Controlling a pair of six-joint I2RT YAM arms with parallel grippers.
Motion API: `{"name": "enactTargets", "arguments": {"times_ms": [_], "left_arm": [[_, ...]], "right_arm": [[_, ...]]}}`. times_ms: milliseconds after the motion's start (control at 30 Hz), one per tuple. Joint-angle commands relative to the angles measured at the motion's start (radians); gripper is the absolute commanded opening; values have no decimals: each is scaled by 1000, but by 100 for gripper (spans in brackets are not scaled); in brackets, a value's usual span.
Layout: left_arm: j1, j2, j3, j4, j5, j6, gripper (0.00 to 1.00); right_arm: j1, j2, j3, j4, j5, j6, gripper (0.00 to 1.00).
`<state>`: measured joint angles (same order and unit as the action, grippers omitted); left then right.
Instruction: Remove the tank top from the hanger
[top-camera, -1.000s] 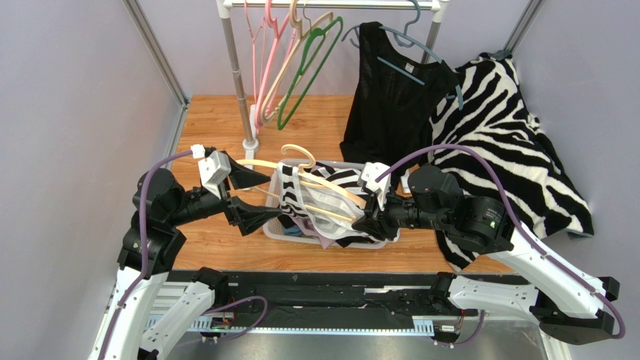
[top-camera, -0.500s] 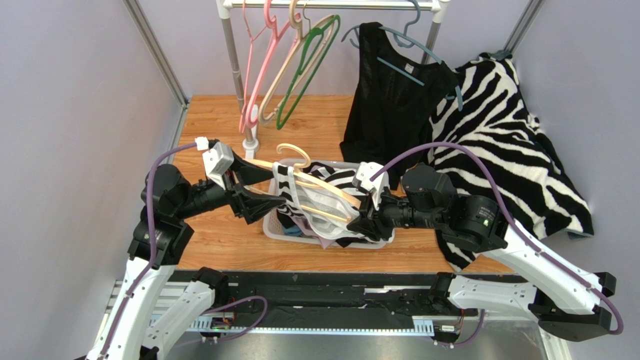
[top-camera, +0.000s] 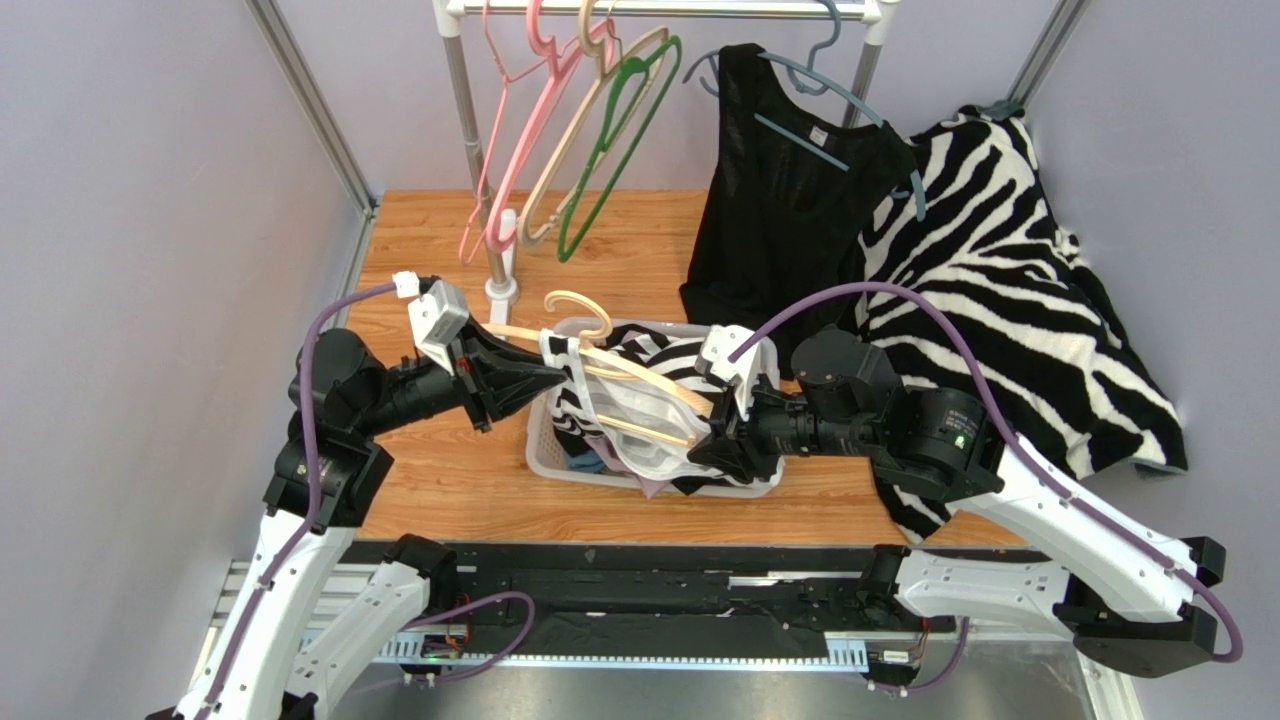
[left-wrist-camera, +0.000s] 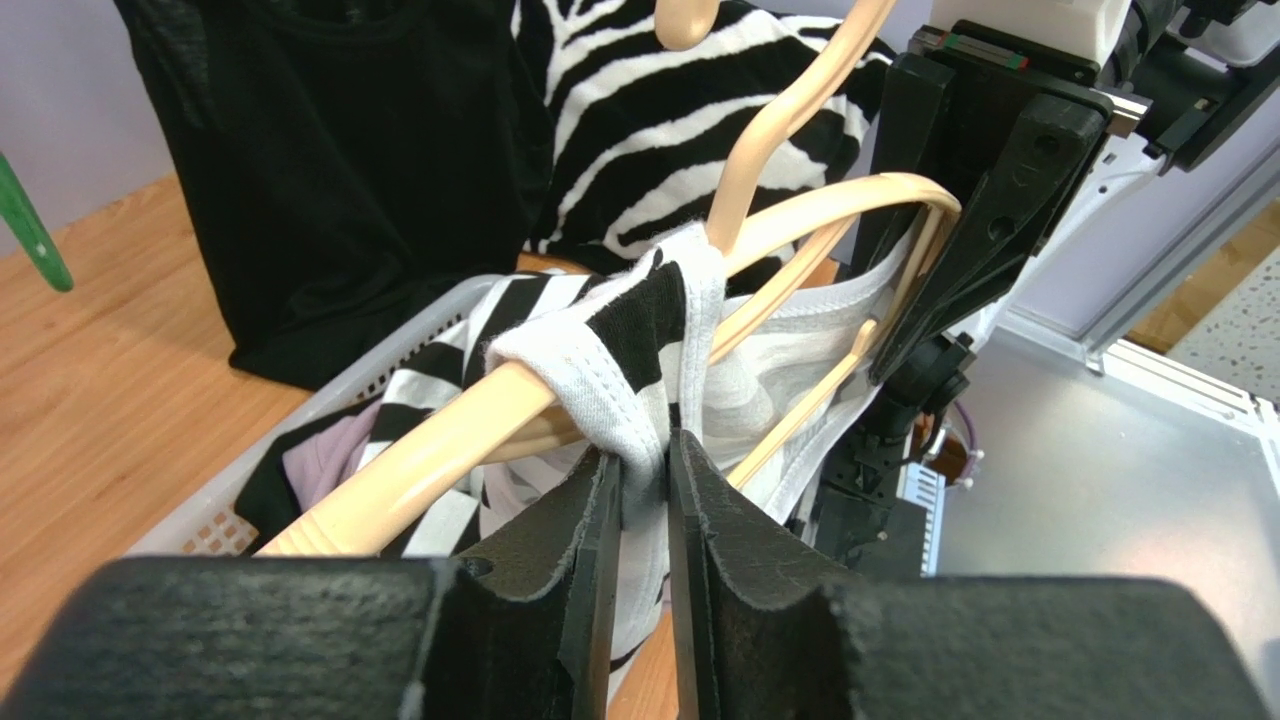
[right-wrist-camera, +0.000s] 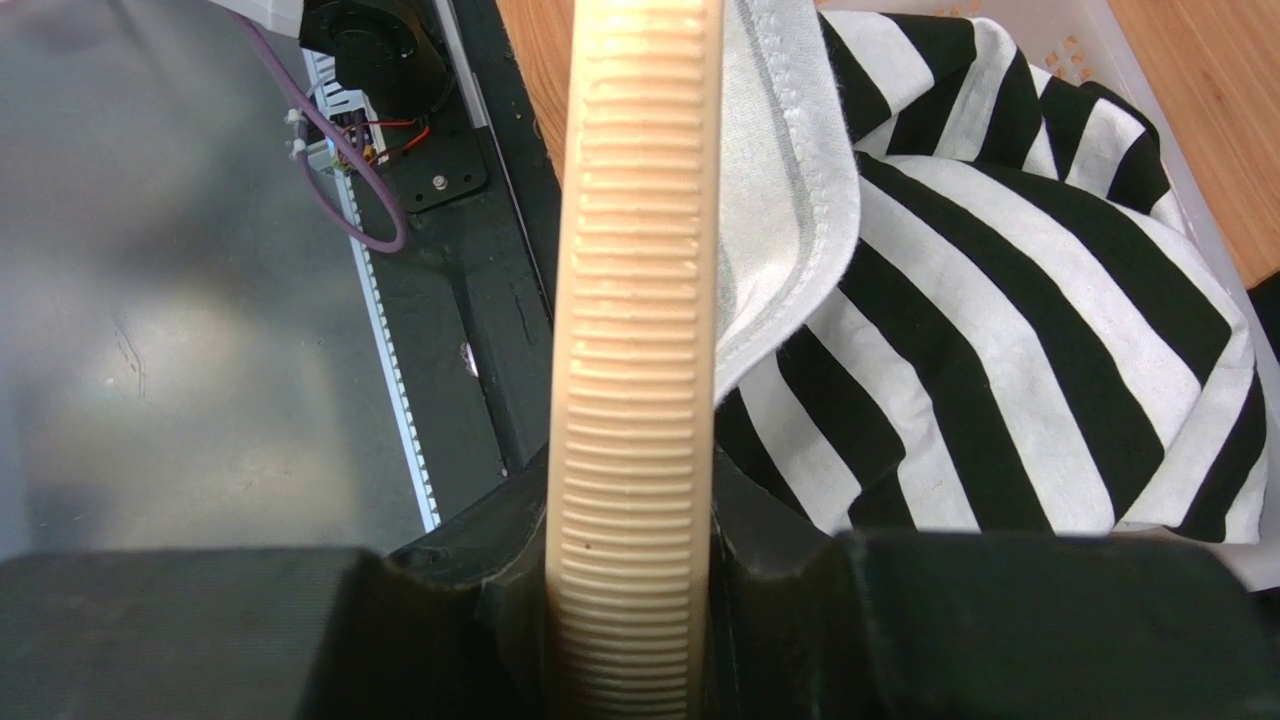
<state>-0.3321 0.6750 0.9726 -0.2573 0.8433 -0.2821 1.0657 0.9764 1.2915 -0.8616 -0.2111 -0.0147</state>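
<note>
A: Tank top, where?

B: Striped tank top (top-camera: 649, 417) is on the cream hanger (top-camera: 672, 389), held up over the white basket (top-camera: 543, 438) mid-table (top-camera: 428, 248). Its lower part sags into the basket.

A: Hanger axis?

B: In the top view it runs left to right, with the left end a bit farther back and the right end nearer the arm bases. The hook curls up toward the back. The top hangs down from it, one strap looped over the left shoulder of the hanger.

A: Left fingers?

B: Left fingers (left-wrist-camera: 591, 513) are nearly together, pinching the white-edged strap (left-wrist-camera: 624, 393) right under the hanger arm. Fabric sits in the slit between them, so they're gripping the tank top.

A: Right fingers?

B: Right fingers (right-wrist-camera: 769, 558) are clamped on the ribbed part of the hanger (right-wrist-camera: 631, 375). Striped cloth lies just beside them, draped off the right side of the hanger.

A: What's around?

B: A clothes rack (top-camera: 469, 135) at the back with pink, beige and green hangers (top-camera: 609, 143). A black top (top-camera: 781, 210) hangs on a teal hanger right of those, and a zebra-print garment (top-camera: 1022, 285) spreads down the right side.

A: Anything in the way?

B: More clothes in the basket under the top. The two arms close in from either side, and the zebra cloth lies behind and below the right arm.
</note>
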Motion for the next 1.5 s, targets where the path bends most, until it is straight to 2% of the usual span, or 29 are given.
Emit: {"name": "enactTargets", "arguments": {"times_ms": [0, 67, 200, 233, 467, 733, 1033, 1233, 1367, 1433, 1467], "left_arm": [[7, -15, -17, 61, 4, -25, 21], [11, -25, -11, 61, 4, -26, 17], [31, -40, 49, 1, 2, -9, 0], [34, -43, 66, -13, -3, -5, 0], [56, -55, 214, -114, -13, 18, 0], [88, -49, 290, -166, -50, 57, 0], [100, -51, 281, -198, -115, 110, 0], [114, -63, 233, -203, -141, 119, 0], [119, -80, 199, -214, -145, 133, 0], [119, -86, 173, -211, -141, 130, 6], [119, -87, 166, -211, -136, 132, 19]], "right_arm": [[8, -8, 42, 58, -8, 7, 0], [8, -12, 40, 55, -2, 9, 0], [8, -28, 26, 24, 12, 9, 0], [7, -36, 22, 18, 24, 7, 0], [8, -131, -18, -54, 65, 47, 0], [7, -241, -58, -103, 52, 84, 0], [8, -338, -57, -214, 16, 85, 0], [8, -363, -40, -177, -23, 53, 0], [8, -320, -11, -178, -53, 18, 0], [8, -274, 9, -186, -57, -20, 0], [8, -260, 32, -192, -57, -30, 0]]}}
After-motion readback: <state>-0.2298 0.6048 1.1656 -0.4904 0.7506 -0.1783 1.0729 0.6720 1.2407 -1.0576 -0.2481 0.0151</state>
